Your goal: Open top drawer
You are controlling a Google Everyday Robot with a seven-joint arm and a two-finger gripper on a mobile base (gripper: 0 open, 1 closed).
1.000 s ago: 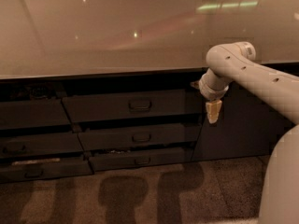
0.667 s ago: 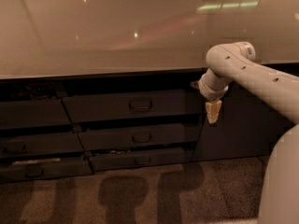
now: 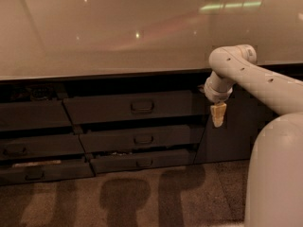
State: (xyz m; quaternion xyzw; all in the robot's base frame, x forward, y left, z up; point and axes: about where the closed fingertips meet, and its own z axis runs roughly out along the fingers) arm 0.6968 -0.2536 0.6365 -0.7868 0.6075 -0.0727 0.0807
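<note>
The top drawer (image 3: 135,106) is the widest dark grey front, just under the glossy counter, with a small rectangular pull (image 3: 142,106) at its centre. Its front stands out a little from the cabinet, with a dark gap above it. My gripper (image 3: 218,115) hangs from the white arm at the right, its pale fingertips pointing down. It is at the drawer's right end, well right of the pull and at about the same height. It holds nothing that I can see.
Two shorter drawer fronts (image 3: 142,138) (image 3: 142,162) sit below the top drawer, also slightly out. More dark drawers (image 3: 28,148) stand at the left. A dark cabinet panel (image 3: 236,131) is behind the gripper. The shiny counter top (image 3: 118,27) overhangs; the robot's white body (image 3: 277,174) fills the lower right.
</note>
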